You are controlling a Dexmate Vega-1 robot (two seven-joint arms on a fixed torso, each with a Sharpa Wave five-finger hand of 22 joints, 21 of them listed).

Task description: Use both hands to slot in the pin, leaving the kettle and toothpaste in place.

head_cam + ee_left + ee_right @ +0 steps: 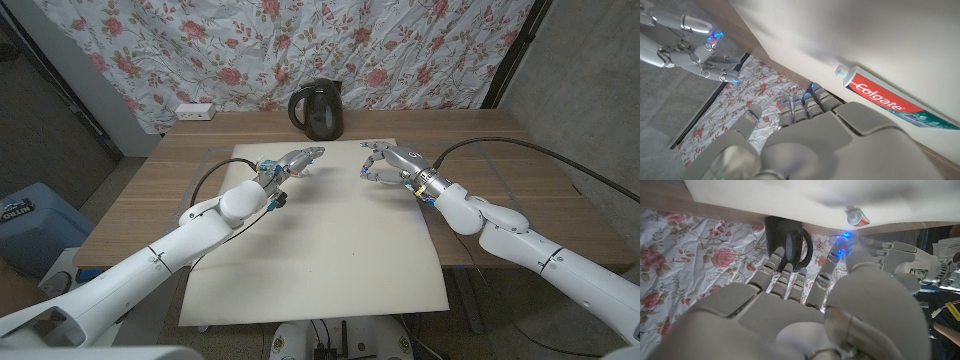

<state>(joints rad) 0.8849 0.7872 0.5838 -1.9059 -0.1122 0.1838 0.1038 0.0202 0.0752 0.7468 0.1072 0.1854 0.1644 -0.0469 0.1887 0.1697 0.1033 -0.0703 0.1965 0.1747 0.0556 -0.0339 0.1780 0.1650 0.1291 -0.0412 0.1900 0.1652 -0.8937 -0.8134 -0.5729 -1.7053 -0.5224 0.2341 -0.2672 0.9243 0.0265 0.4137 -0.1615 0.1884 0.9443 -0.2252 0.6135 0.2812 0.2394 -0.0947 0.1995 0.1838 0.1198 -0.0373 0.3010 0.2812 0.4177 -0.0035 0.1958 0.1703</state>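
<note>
Nearest the camera, the left arm [180, 250] and the right arm [520, 235] reach in from the bottom corners of the head view towards the middle of the white mat [320, 250].

I cannot make out the pin, or anything it would slot into, so I cannot say where it is; if a hand holds it, it is too small to see. The left hand [295, 162] and the right hand [385, 160] hang above the far part of the mat, fingertips turned towards each other, near but apart. The right hand's fingers are loosely curled, the left hand's nearly straight. Whether either pinches something I cannot tell.

The toothpaste [890, 102] lies flat on the mat near the left hand. The kettle [318, 109] stands upright on the wooden surface [520, 160] beyond the mat, before a flowered curtain [300, 40].

My judgement: the hands are lined up for the joining, but nothing shows a pin seated, so the slotting itself is left to do. Kettle and toothpaste look undisturbed.
</note>
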